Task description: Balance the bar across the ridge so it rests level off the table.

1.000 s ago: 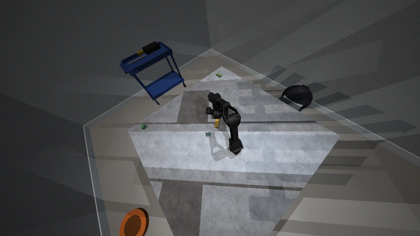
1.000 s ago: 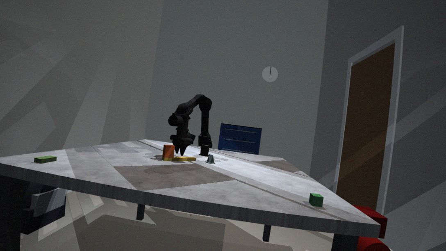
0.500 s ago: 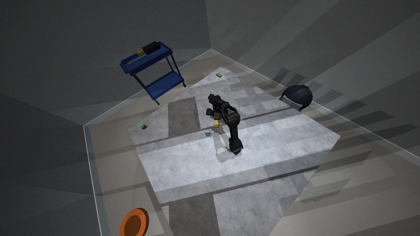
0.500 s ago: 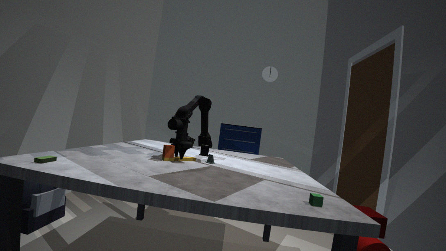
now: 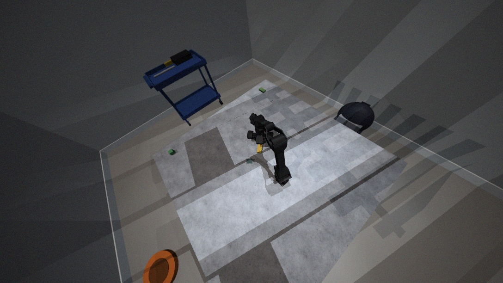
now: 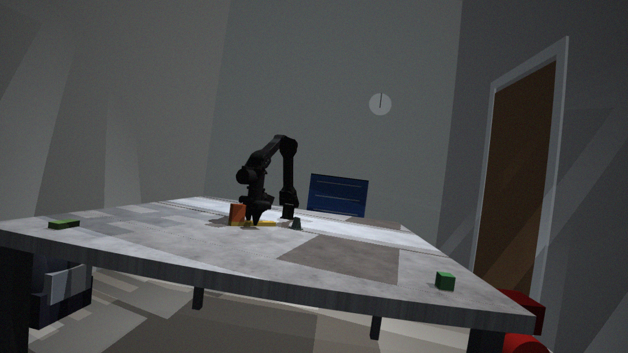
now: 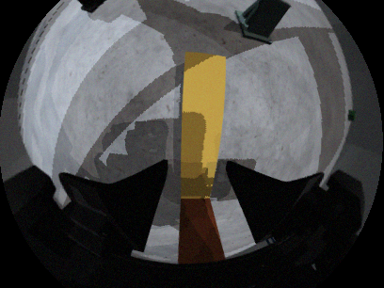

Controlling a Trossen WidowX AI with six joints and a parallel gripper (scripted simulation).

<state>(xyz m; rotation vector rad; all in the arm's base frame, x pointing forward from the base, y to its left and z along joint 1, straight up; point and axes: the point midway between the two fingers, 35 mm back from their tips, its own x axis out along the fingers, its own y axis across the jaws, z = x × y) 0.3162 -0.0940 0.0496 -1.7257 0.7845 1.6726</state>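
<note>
The yellow bar [image 5: 259,149] [image 6: 266,223] [image 7: 202,89] lies flat on the table, with an orange block [image 6: 236,214] [image 7: 197,226] upright on one end. My gripper [image 6: 252,222] [image 7: 198,165] is open, pointing down low over the bar. In the wrist view its fingers stand on either side of the bar near the orange block, with a gap on both sides. The small dark green ridge [image 5: 249,161] [image 6: 296,224] [image 7: 268,20] stands on the table beyond the bar's free end, apart from it. The arm hides the orange block in the top view.
A green cube [image 5: 171,151] [image 6: 445,281] [image 7: 351,115] sits near one table edge. A flat light green block [image 5: 262,89] [image 6: 64,224] lies near a far corner. A blue cart [image 5: 197,101] stands off the table. Shadows of the arm fall around the bar.
</note>
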